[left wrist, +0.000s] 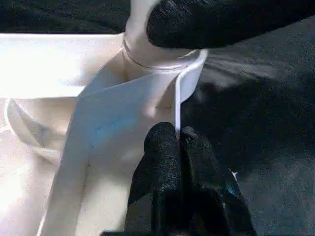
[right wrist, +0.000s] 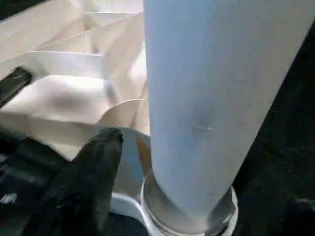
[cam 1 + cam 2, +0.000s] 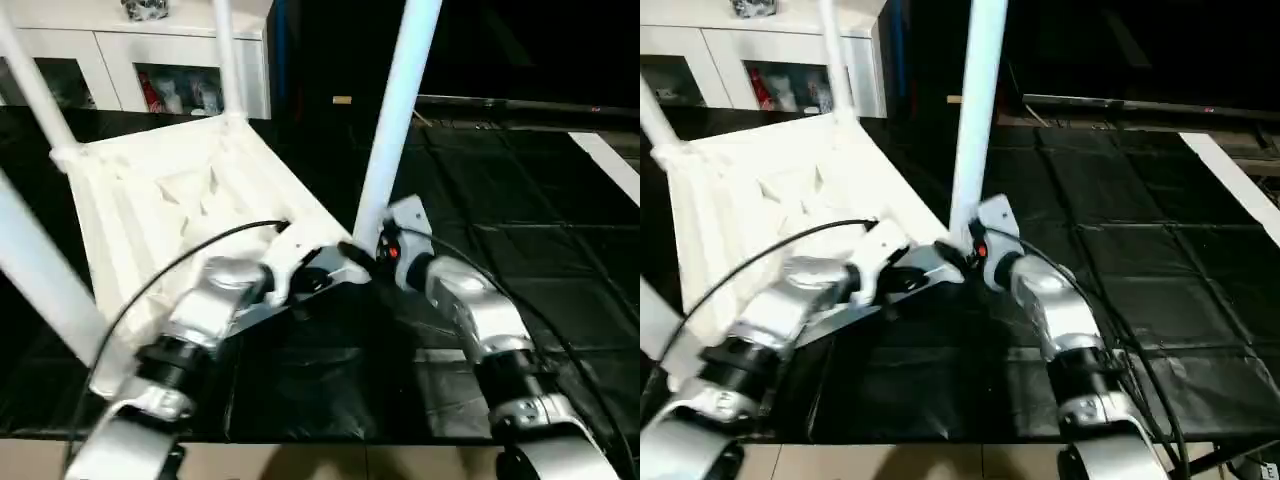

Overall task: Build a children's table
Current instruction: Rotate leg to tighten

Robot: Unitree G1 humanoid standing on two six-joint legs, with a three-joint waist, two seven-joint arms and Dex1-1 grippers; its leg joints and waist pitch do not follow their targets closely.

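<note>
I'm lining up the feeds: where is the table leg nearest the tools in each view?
Left eye: the leg rises right of centre from the near corner.
Right eye: same leg, just left of centre.
Left wrist: its base sits at the top.
Right wrist: the leg dominates the right half.
Shared landmark: the corner socket.

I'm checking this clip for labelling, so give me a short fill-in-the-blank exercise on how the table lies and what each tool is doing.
1. The children's table lies upside down, its legs pointing ____.
2. The left tool is shut on the thin ____ of the table frame.
3. The right tool is at the ____ of the near leg.
4. The floor mats are ____ in colour.

Missing words: up; edge; base; black
</note>
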